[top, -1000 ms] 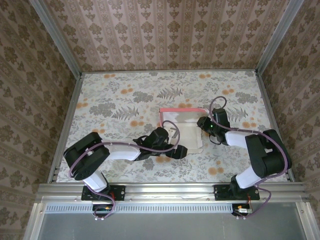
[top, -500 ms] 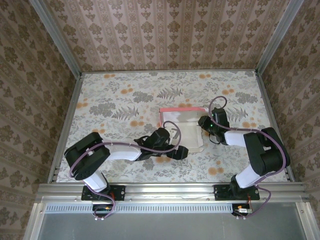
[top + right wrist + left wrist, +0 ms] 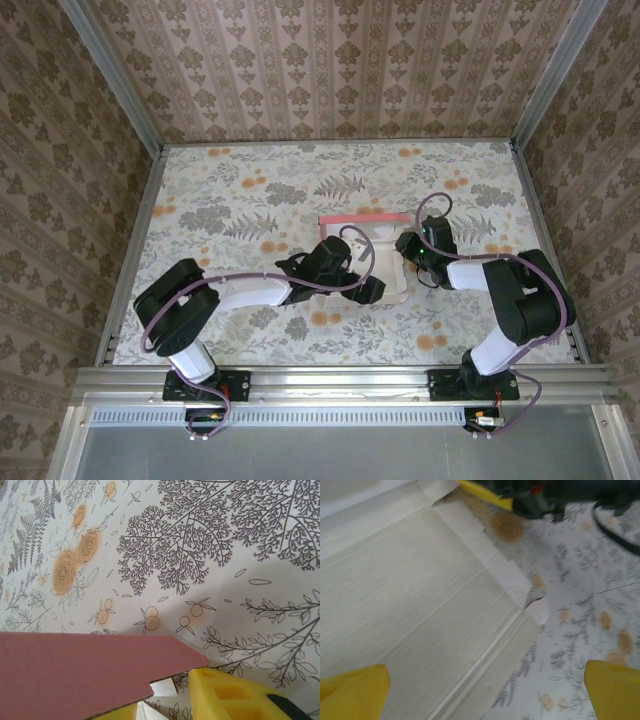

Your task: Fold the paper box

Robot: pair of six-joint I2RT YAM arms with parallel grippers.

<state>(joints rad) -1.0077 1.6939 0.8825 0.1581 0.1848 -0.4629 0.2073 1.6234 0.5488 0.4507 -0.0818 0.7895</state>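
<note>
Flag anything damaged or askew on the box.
The paper box has a ragged, torn-looking edge along its side flap, in the left wrist view; it may be only a die-cut notch. Nothing else stands out.

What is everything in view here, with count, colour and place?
paper box: one, salmon-pink outside, whitish inside, lying open mid-table.
tablecloth: one, pale with grey leaves and orange flowers, covering the table.
walls: three, brown patterned wallpaper, around the far and side edges.
metal rail: one, silver, along the near edge.
left arm, right arm: two, black and white, reaching to the box.
left gripper: one, yellow-tipped, wide open over the box's inside.
right gripper: one, yellow-tipped, at the box's right edge, pink flap between its fingers; grip unclear.
</note>
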